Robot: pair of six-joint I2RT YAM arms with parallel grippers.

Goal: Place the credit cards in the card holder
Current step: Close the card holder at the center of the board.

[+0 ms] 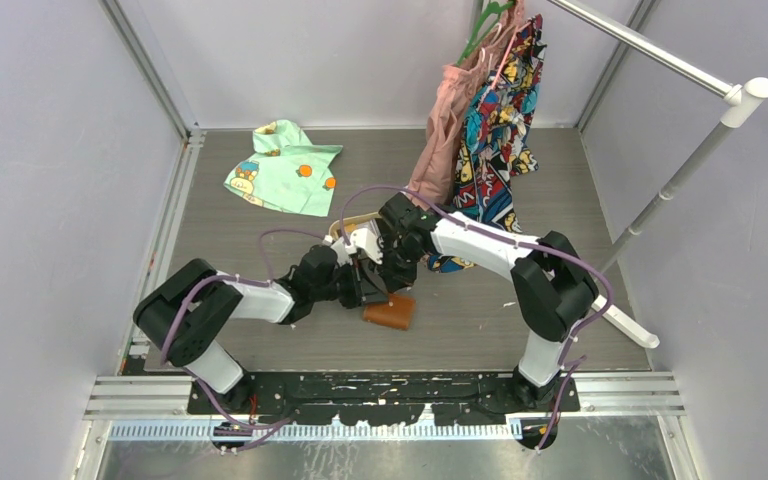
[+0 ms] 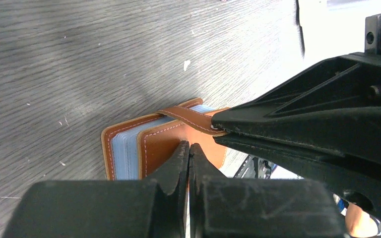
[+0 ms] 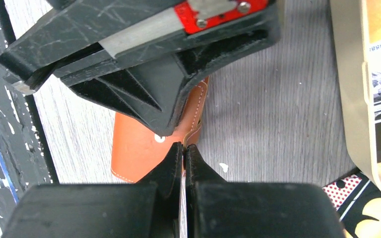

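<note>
Two claws meet at the card holder (image 1: 392, 313), at 6 o'clock on the surface (image 1: 260, 320): right claw (image 3: 184, 148) pinches its strap (image 2: 183, 115); left claw (image 2: 189, 148), pressed together, rests at the cover. Pull gently, cover pinned.

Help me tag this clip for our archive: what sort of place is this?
Probably a lab robot test cell, not a home: plain pale walls enclose a table, the left arm and right arm are bolted at its near edge, and clothes hang from a metal rail.
</note>
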